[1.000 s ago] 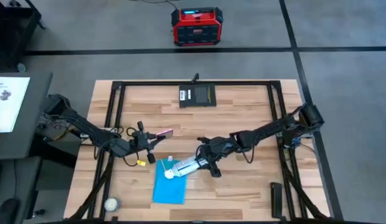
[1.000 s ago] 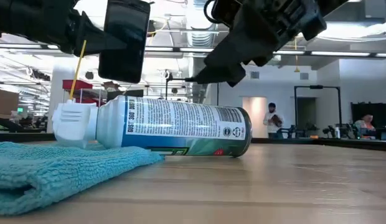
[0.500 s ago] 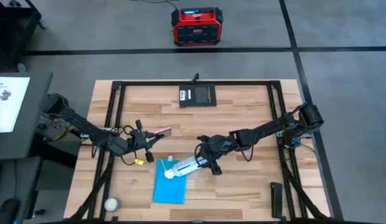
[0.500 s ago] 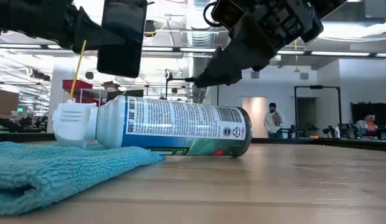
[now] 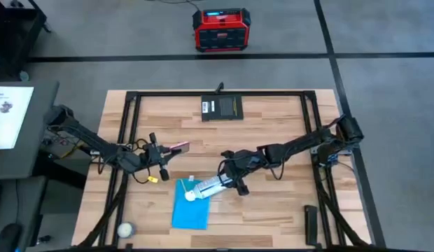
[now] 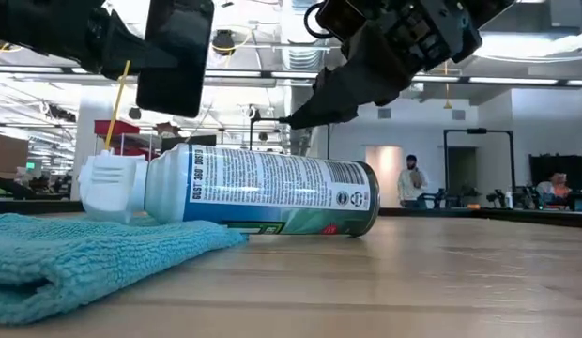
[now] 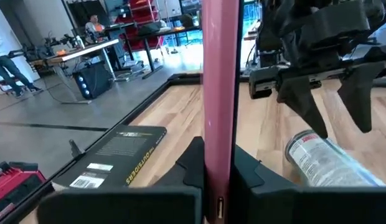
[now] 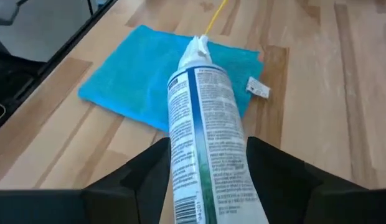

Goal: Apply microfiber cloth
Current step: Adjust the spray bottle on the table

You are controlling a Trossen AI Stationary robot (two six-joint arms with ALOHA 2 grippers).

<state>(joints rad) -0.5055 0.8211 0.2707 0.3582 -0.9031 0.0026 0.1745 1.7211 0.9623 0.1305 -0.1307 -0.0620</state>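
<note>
Microfiber cloth: flat on the table's near middle; right wrist and high views show its white tag.
Spray can: lying with its nozzle end on the cloth.
Right gripper: fingers spread, straddling the can.
Left gripper: clamped on a pink-backed phone, held edge-up in the left wrist view.

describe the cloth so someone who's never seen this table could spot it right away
Start at the wooden table and look to its near edge, left of centre. The cloth lies flat there, with the nozzle end of a spray can resting on its corner. It is the only bright sky-blue, soft thing there, with a small white tag.
</note>
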